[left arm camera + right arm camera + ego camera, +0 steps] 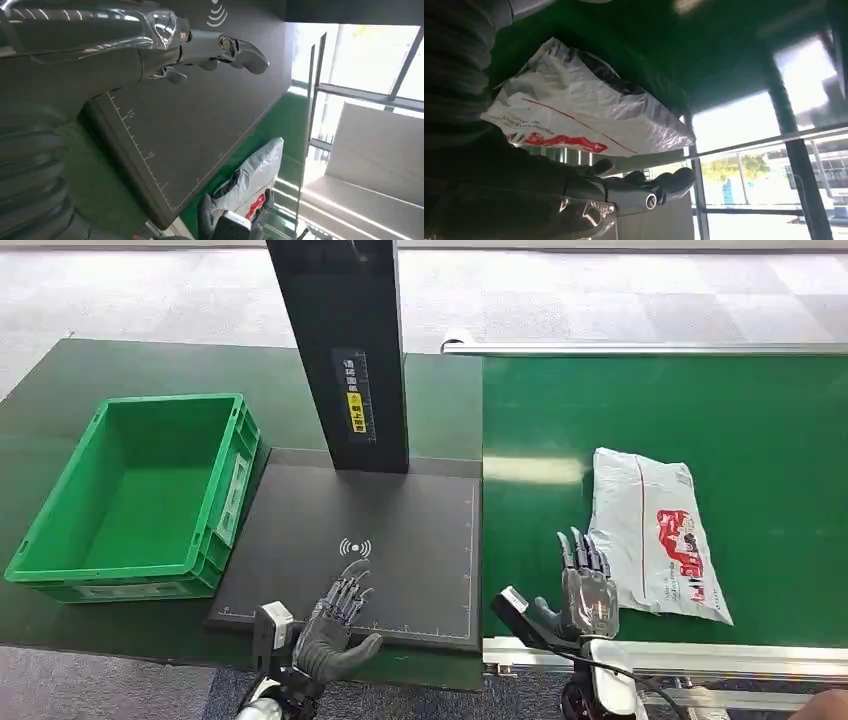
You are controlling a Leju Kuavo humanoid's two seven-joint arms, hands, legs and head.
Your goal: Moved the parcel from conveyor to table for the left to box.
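Crinkled white plastic mailer parcel with red print (655, 535) lies flat on the green conveyor belt (760, 420), likely light, floppy, slick; right hand (585, 585) released beside its near edge, left hand (335, 625) empty.

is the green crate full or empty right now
Empty. The head view looks straight into the green crate and shows only its bare floor; the parcel lies on the conveyor.

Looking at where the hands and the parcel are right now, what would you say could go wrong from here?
1. The parcel is a soft, wrinkled bag lying flat on the conveyor belt; the right hand, open beside it, may slide off or only bunch the film.
2. Carried across, it could snag the black post or land off the black pad, beyond the left hand.
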